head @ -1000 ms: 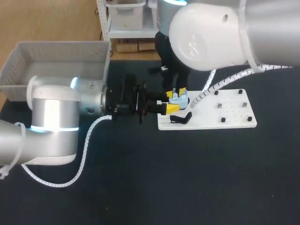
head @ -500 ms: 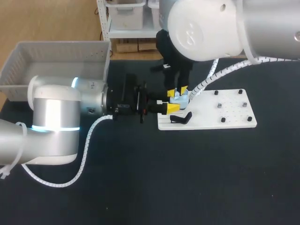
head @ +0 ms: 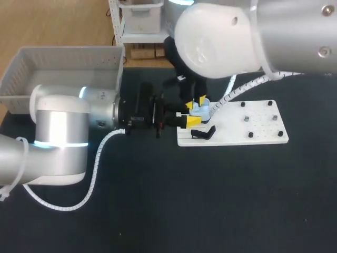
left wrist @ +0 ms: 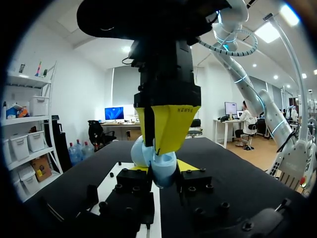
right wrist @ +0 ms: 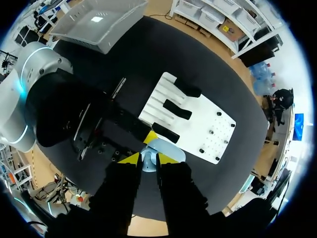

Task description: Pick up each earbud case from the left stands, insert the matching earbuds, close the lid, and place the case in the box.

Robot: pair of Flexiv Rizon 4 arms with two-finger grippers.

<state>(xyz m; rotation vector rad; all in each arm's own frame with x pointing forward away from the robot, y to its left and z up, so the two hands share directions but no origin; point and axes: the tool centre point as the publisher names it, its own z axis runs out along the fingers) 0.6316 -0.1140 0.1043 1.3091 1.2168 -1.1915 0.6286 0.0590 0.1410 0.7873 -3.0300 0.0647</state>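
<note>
The black counter [head: 210, 200] is bare on the side nearest the robot. The left arm [head: 63, 132] lies low over it, coming in from the left with a white coiled hose [head: 95, 174] looping beneath it. The left jaws point sideways at the near left corner of a white board [head: 263, 129].

A pale blue earbud case [head: 200, 110] is held above that corner. In the left wrist view the case [left wrist: 161, 168] sits between the left jaws, whose two yellow tips [left wrist: 187, 166] press its lower part from either side, so they pinch it.

The right arm [head: 237, 31] comes in from the right and hangs over the same spot, its jaws pointing straight down. Their yellow tips [left wrist: 171, 126] stand almost together, with only a thin gap, and hold a small pale blue earbud at the open case. In the right wrist view the pale blue earbud shows in that gap between the tips [right wrist: 130, 158].

On the board just beside the case lies a black stand [head: 203, 133]. The right wrist view shows two more black stands [right wrist: 177, 110] in a row beyond it. Small black pegs [head: 246, 119] dot the board's right half.

Farthest off, at the counter's back left corner and well apart from both jaws, sits the grey box [head: 31, 74].
</note>
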